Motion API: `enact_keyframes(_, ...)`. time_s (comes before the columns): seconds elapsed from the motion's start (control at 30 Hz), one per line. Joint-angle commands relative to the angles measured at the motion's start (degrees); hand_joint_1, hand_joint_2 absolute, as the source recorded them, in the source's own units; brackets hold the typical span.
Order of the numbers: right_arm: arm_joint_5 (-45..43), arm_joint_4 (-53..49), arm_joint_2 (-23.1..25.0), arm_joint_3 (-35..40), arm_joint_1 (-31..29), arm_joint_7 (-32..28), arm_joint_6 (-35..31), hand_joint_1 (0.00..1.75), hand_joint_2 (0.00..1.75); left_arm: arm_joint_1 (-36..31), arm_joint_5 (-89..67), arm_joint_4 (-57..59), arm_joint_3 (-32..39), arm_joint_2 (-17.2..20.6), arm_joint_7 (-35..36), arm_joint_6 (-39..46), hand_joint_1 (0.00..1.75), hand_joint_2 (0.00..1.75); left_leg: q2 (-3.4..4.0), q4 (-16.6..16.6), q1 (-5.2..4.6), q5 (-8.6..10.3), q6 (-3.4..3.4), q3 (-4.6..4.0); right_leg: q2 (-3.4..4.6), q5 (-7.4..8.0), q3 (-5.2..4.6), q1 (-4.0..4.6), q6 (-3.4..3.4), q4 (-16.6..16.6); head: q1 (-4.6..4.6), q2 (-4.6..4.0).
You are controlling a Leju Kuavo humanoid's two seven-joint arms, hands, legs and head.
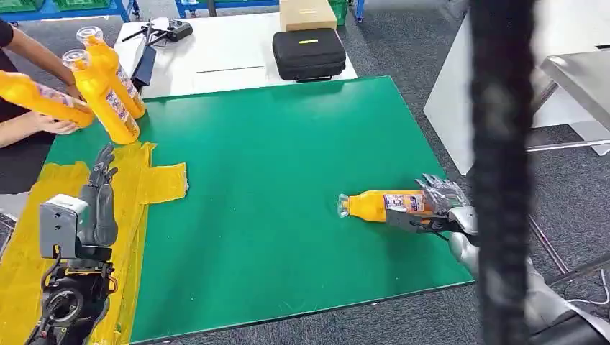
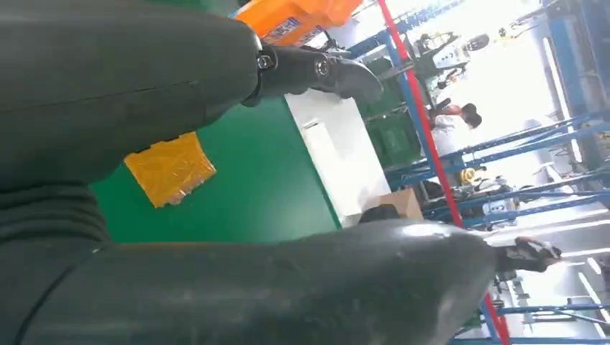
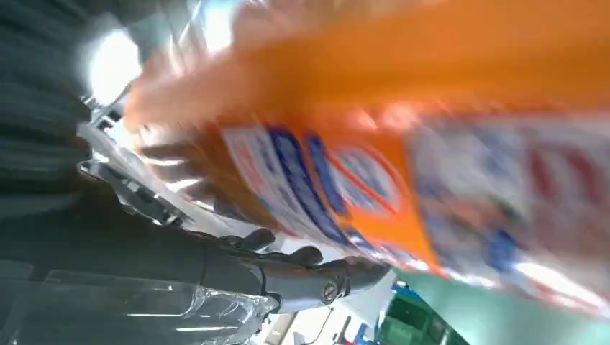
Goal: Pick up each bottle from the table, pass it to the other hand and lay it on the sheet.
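We see our right hand (image 1: 440,203) gripping the lying orange bottle (image 1: 378,205) on the green desk (image 1: 288,165); our left hand (image 1: 99,198) hangs open above the yellow sheet (image 1: 162,183)

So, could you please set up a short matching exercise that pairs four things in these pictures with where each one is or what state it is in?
Things:
1. right hand
2. left hand
3. black case
4. yellow sheet

Places or states:
A. on the white table beyond the green mat
B. holds a lying orange bottle
C. spread over the mat's left side
D. holds nothing, fingers pointing away over the sheet

Pairs: 1-B, 2-D, 3-A, 4-C
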Motion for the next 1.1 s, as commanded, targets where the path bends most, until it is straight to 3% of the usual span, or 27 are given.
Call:
enact_keyframes(0.03,1.5,18.9,2.9,4.5,0.9,-2.1,5.6,1.75,1.75,-2.2,1.3,-0.2,-1.7,-1.0,0.4,0.4,0.0,0.0,-0.15,0.0,0.12,-0.15,0.05,0.35,-0.24,-0.06,0.35,0.13,-0.04,-0.2,0.04,0.0)
enact_keyframes(0.3,-0.5,17.8,4.0,4.0,2.7,-5.2,8.5,1.75,1.75,-1.1,0.5,-1.7,-0.1,-2.0,0.5,0.6,0.0,0.0,-0.39,-0.1,0.37,-0.1,0.09,1.06,-0.51,-0.08,1.4,0.33,-0.03,-0.8,0.09,0.0)
enact_keyframes(0.4,-1.0,16.6,4.8,4.0,3.3,-6.3,9.0,1.75,1.75,-1.3,0.3,-1.7,0.3,-2.3,0.4,0.5,0.0,0.0,-0.23,-0.1,0.41,-0.19,0.21,1.32,-0.27,-0.1,1.72,0.38,-0.04,-0.9,0.06,0.0)
enact_keyframes(0.57,-1.0,16.3,5.3,4.1,3.2,-6.3,8.9,1.75,1.75,-1.5,0.3,-1.5,0.4,-2.3,0.4,0.5,0.0,0.0,-0.32,-0.2,0.43,-0.15,0.13,1.25,-0.42,-0.08,1.71,0.39,-0.03,-1.1,0.06,0.0)
enact_keyframes(0.67,-1.0,16.2,5.3,4.1,3.1,-6.3,8.9,1.75,1.75,-1.6,0.3,-1.4,0.4,-2.4,0.4,0.5,0.0,0.0,-0.13,-0.1,0.52,-0.43,0.38,1.72,-0.2,-0.19,2.23,0.48,0.11,-1.2,0.09,0.0)
enact_keyframes(0.9,-1.6,16.4,6.6,4.6,1.9,-8.2,9.5,1.75,1.75,-1.0,0.2,-1.4,0.8,-2.3,0.3,0.8,0.0,0.0,-0.01,-0.2,0.51,-0.57,0.11,1.78,-0.2,-0.25,2.25,0.49,0.24,-1.3,0.09,0.0)
enact_keyframes(1.0,-11.7,13.9,7.8,-2.8,3.0,-12.7,10.0,1.75,1.75,-0.1,5.0,-1.9,1.5,-2.6,4.4,-2.3,0.0,0.0,0.16,-0.1,0.61,-0.67,0.1,1.82,0.01,-0.25,2.27,0.58,0.2,-1.3,0.09,0.0)
enact_keyframes(1.1,-27.2,6.5,8.5,-10.9,3.8,-17.2,15.8,1.75,1.75,1.5,12.6,-1.1,3.3,-3.3,7.2,-5.1,0.0,0.0,0.38,-0.1,0.61,-0.82,0.12,1.96,0.27,-0.25,2.33,0.57,0.16,-1.2,0.08,0.0)
